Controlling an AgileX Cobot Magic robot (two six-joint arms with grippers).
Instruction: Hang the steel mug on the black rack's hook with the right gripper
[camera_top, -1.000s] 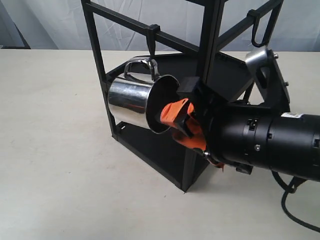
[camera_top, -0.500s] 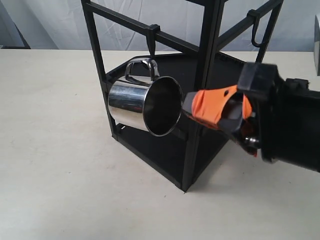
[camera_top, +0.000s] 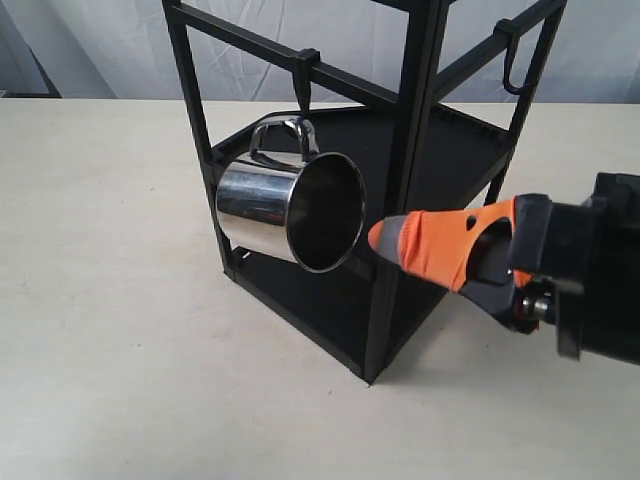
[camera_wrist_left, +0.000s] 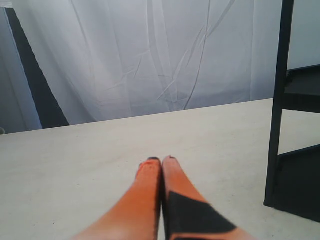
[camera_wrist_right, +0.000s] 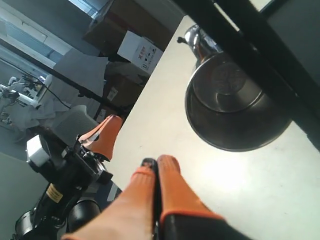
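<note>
The steel mug (camera_top: 262, 208) hangs by its looped handle (camera_top: 283, 134) from the short hook (camera_top: 305, 82) on the black rack's (camera_top: 398, 150) upper rail, its open mouth facing my right gripper. That right gripper (camera_top: 384, 237) is shut and empty, a short way clear of the mug's rim, in front of the rack's corner post. In the right wrist view the mug (camera_wrist_right: 235, 107) hangs ahead of the shut gripper (camera_wrist_right: 157, 162). My left gripper (camera_wrist_left: 161, 160) is shut on nothing, low over the table, with a rack post (camera_wrist_left: 279, 100) off to one side.
A longer U-shaped hook (camera_top: 519, 62) hangs on the rack's far rail. The rack's lower tray (camera_top: 320, 305) lies beneath the mug. The pale table (camera_top: 110, 300) spreads out left of the rack. The left arm (camera_wrist_right: 70, 172) shows in the right wrist view.
My right gripper has drawn back out of the mug's mouth, moved right and closed its fingers. The mug stays hanging on the hook. The left gripper is unchanged.
</note>
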